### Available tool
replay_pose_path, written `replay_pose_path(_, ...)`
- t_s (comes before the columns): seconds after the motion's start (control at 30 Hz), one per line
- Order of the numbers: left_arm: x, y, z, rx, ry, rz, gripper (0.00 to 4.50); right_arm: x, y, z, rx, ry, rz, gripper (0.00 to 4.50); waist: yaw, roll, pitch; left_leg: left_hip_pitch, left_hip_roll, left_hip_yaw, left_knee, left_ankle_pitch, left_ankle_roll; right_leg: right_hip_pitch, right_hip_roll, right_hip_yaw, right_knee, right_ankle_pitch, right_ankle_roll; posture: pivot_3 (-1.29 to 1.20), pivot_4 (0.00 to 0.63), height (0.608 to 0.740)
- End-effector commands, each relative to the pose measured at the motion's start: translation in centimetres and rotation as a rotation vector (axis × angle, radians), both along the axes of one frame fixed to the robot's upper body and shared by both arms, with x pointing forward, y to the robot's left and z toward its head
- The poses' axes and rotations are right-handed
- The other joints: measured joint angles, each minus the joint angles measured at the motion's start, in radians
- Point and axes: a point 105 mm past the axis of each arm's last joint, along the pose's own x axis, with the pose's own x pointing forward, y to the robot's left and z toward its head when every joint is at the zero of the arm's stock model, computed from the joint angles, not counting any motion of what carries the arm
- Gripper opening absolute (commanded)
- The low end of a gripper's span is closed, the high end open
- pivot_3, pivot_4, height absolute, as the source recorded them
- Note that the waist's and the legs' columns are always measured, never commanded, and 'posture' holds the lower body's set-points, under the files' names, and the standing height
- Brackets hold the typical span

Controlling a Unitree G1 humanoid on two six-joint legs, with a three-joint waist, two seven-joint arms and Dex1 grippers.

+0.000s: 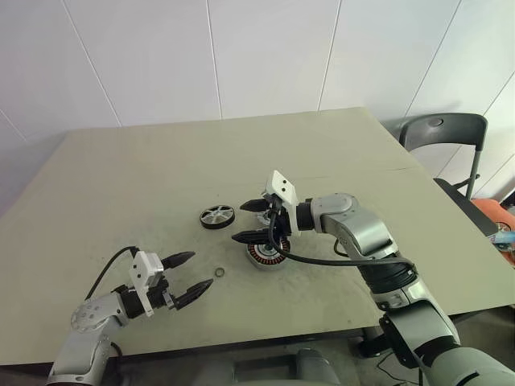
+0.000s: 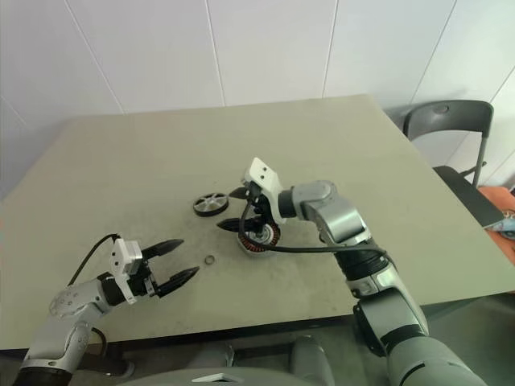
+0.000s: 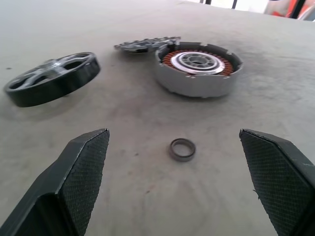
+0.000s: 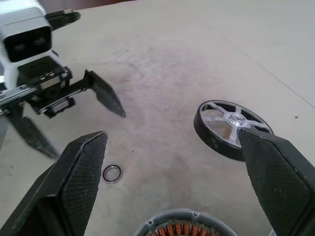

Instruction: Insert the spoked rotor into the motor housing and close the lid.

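Near the middle of the table (image 1: 145, 169), toward its front edge, the motor housing (image 1: 266, 256) is seen lying flat with its copper windings facing up. Just beside it, on the side toward the table's left edge, the spoked rotor (image 1: 217, 216) is resting tilted on the surface, apart from the housing and not yet inserted. Behind the housing, as seen from the left wrist, the lid (image 3: 145, 44) is found lying with its edge against the housing's wall, so the housing is left uncovered. A tiny dark ring (image 1: 220, 273) is placed between the housing and the front edge, nearer the left gripper. The right gripper (image 1: 252, 221) is held above the table, between the rotor and the housing, pointing toward the left edge, its fingers spread wide with nothing between them. The left gripper (image 1: 193, 275) is held low near the front edge, about a third of the way across from the left edge, pointing toward the ring and the housing; its fingers are likewise parted wide and nothing is gripped.
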Motion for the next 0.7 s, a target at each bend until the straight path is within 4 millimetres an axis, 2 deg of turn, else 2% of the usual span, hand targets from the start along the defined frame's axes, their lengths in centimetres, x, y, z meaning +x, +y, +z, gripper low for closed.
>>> replay_pose_path(0.03, -1.0, -1.5, 1.0, -0.036, -0.018, -0.064, 4.5, 0.0, 0.7, 1.7, 0.044, -0.054, 0.018, 4.47, -0.004, 0.0, 0.0, 0.0, 0.0, 0.0, 0.0, 0.0, 0.0, 0.0, 0.0, 0.0, 0.0, 0.0, 0.0, 0.0, 0.0, 0.74)
replay_pose_path(0.2, -1.7, -1.8, 0.1, 0.007, 0.002, -0.061, 4.5, 0.1, 0.9, 2.0, 0.058, -0.062, 0.014, 4.47, -0.003, 0.001, 0.0, 0.0, 0.001, 0.0, 0.0, 0.0, 0.0, 0.0, 0.001, 0.0, 0.0, -0.001, 0.001, 0.0, 0.0, 0.74)
replay_pose_path(0.47, -0.2, -0.1, -1.8, 0.031, 0.045, 0.021, 4.5, 0.1, 1.1, 2.0, 0.065, -0.066, 0.008, 4.47, 0.001, 0.001, 0.0, 0.0, 0.001, 0.0, 0.0, 0.0, 0.0, 0.0, 0.001, 0.0, 0.0, -0.001, 0.001, 0.0, 0.0, 0.74)
replay_pose_path(0.7, 0.8, 0.4, -1.6, 0.004, 0.041, 0.033, 4.5, 0.1, 1.2, 2.0, 0.066, -0.071, 0.002, 4.47, 0.0, 0.001, 0.0, 0.0, 0.001, 0.0, 0.0, 0.0, 0.0, 0.0, 0.001, 0.0, 0.0, 0.0, 0.001, 0.0, 0.0, 0.74)
